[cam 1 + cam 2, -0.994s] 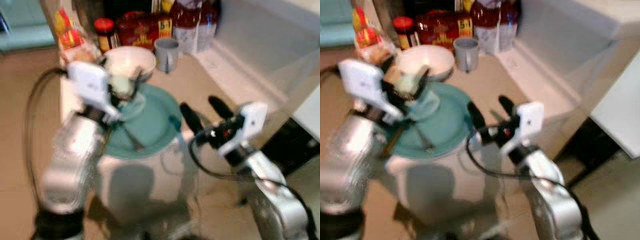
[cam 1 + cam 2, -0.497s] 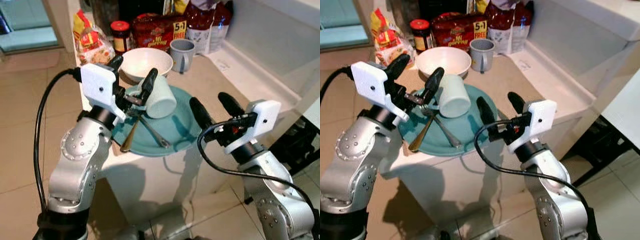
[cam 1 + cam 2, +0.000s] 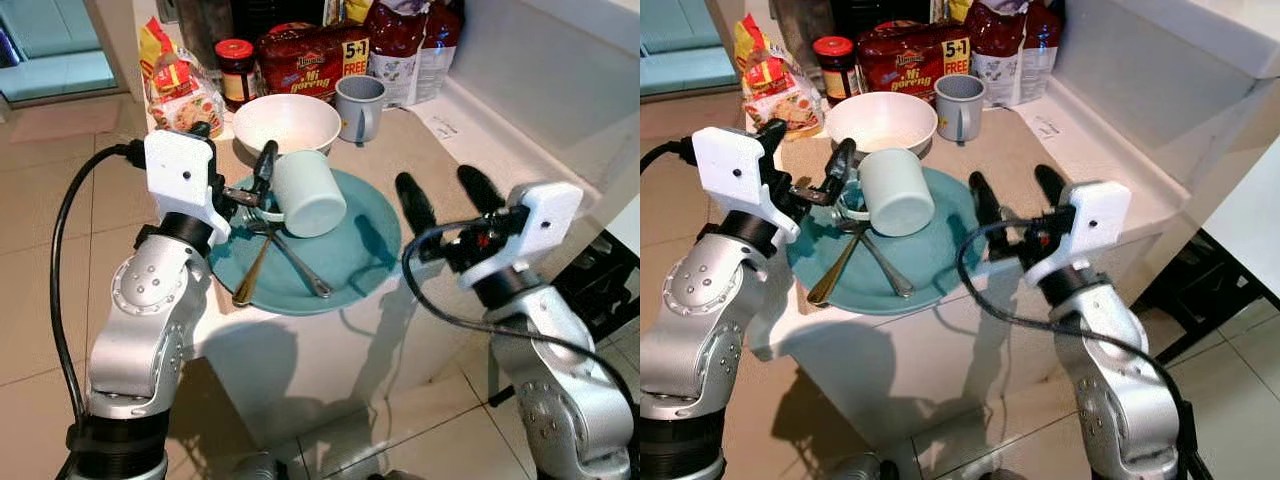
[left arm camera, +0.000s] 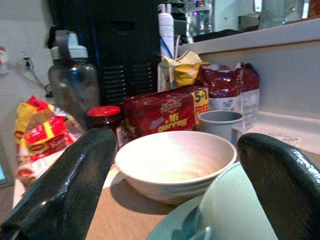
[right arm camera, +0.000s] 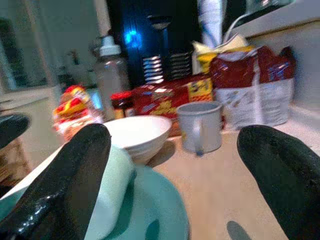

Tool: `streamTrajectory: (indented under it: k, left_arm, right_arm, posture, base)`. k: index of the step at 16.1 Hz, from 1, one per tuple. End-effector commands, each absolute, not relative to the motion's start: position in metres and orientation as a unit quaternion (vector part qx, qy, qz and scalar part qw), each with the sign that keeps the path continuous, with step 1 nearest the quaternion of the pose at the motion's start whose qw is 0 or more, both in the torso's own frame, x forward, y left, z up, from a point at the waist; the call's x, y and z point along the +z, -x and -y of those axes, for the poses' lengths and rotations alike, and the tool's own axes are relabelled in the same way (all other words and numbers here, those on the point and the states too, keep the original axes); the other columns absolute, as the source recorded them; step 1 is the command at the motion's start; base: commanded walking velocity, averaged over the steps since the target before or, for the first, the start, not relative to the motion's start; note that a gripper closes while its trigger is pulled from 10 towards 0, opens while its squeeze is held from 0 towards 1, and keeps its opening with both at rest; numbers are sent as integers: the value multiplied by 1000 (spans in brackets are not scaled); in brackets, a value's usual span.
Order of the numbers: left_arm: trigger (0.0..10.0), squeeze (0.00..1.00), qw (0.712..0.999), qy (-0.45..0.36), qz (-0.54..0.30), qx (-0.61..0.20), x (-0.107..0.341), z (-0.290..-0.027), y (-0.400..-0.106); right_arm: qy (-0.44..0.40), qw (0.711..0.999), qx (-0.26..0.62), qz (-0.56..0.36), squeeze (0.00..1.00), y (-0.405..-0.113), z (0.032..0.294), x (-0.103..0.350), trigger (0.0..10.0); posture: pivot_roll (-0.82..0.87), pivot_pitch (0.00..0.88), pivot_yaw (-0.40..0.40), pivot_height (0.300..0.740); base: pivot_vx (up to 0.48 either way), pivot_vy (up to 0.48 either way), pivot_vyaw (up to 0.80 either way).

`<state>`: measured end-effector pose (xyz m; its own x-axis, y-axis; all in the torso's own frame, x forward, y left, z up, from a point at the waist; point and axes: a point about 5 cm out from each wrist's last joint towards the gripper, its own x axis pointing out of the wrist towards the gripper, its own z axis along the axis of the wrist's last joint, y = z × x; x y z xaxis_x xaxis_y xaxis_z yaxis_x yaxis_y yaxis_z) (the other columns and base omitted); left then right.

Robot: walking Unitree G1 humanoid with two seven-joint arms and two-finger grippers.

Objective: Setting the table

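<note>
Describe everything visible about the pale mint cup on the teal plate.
The pale mint cup looks ceramic, smooth and matte, and lies on its side on the teal plate, its flat base facing the camera and its handle toward the left tool. That tool's fingers are spread beside the cup; contact is unclear. A fork and a spoon lie beside it, and the white bowl stands just behind.

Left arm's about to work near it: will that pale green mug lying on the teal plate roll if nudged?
Probably. The pale green mug lies on its side, so its round wall could roll across the smooth teal plate. It looks like glazed ceramic, likely slippery and breakable. The open left gripper is right beside it.
</note>
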<state>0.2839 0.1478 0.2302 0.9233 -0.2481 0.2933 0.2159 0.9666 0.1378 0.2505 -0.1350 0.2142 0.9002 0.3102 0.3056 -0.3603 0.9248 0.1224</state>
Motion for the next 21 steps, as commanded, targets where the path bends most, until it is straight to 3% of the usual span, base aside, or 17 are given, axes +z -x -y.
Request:
streamTrajectory:
  k: [1, 9, 16, 21]
  left_arm:
    - [10000, 0, 980, -54, 158, -111, 232, -148, -285]
    - [10000, 0, 977, -59, 164, -123, 234, -141, -283]
    - [10000, 0, 976, -67, 163, -130, 234, -139, -284]
    - [10000, 0, 976, -81, 158, -128, 235, -140, -287]
  right_arm:
    - [-87, 972, 155, 152, 0, -253, 140, 218, 10000]
    - [-86, 975, 140, 152, 0, -255, 145, 219, 10000]
    - [-105, 975, 141, 133, 0, -254, 144, 212, 10000]
    - [-90, 981, 135, 103, 0, -261, 139, 206, 10000]
  posture:
    - [110, 39, -15, 740]
    - [103, 48, -19, 740]
    - [100, 53, -12, 740]
    - [105, 55, -9, 740]
  base:
    - [0, -480, 800]
    - [0, -480, 800]
    - [0, -480, 0]
    - [0, 0, 0]
